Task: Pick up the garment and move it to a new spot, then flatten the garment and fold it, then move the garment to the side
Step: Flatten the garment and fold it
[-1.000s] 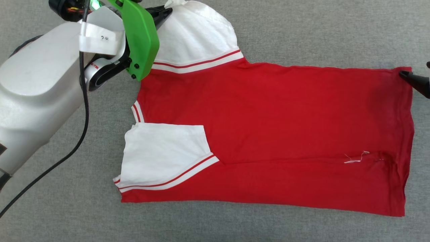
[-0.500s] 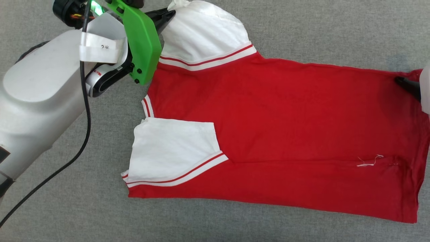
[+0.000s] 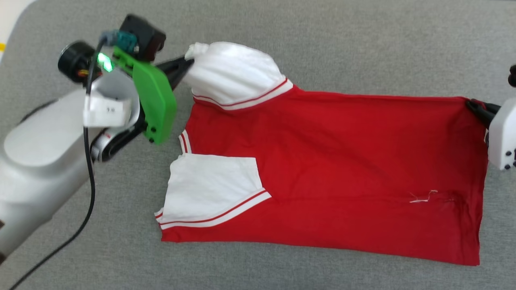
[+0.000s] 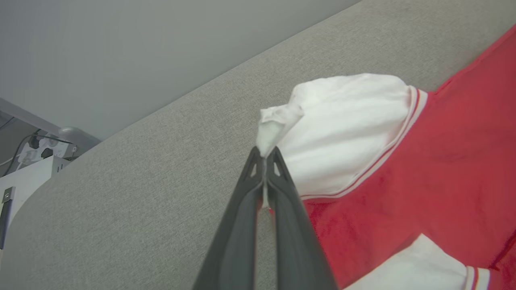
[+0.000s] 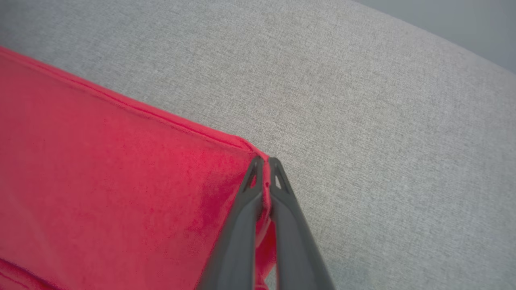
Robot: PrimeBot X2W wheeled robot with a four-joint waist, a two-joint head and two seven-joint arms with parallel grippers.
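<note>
**Head view.** Noted garment (image 3: pixel 330 161) spread on grey fabric-topped bench (image 3: pixel 363 36), plain red side up, collar end to L, hem to R. Saw near white sleeve (image 3: pixel 213 189) folded in over red body, striped cuff running diag. Saw lengthwise crease along near third, w/ loose white thread (image 3: pixel 421 197) on it close to hem. Found far sleeve (image 3: pixel 238 72) drawn into a bunched peak. Logged L claw (image 3: pixel 188 60) clamped on tip of that peak. Noted green plate (image 3: pixel 155 100) on L wrist, green LED (image 3: pixel 105 62) lit above it, black cable (image 3: pixel 86 169) hanging along pale forearm. Logged R claw (image 3: pixel 472 106) at far hem corner, dark fingers on red cloth. Saw white wrist housing (image 3: pixel 502 137) just beside R hem edge.

**L wrist view.** Saw L claw (image 4: pixel 265 155) fingers pressed together w/ white sleeve cloth pinched betw. tips, small tuft sticking out past them. Noted sleeve puffed up behind grip, red body to R of frame. Saw grey wall (image 4: pixel 161 48) past bench edge, socket strip (image 4: pixel 42 148) w/ plugs at far L.

**R wrist view.** Saw R claw (image 5: pixel 266 162) clamped on red hem corner, cloth edge visible betw. fingers. Noted red cloth to L of frame w/ far edge lifted off bench, grey bench to R.
</note>
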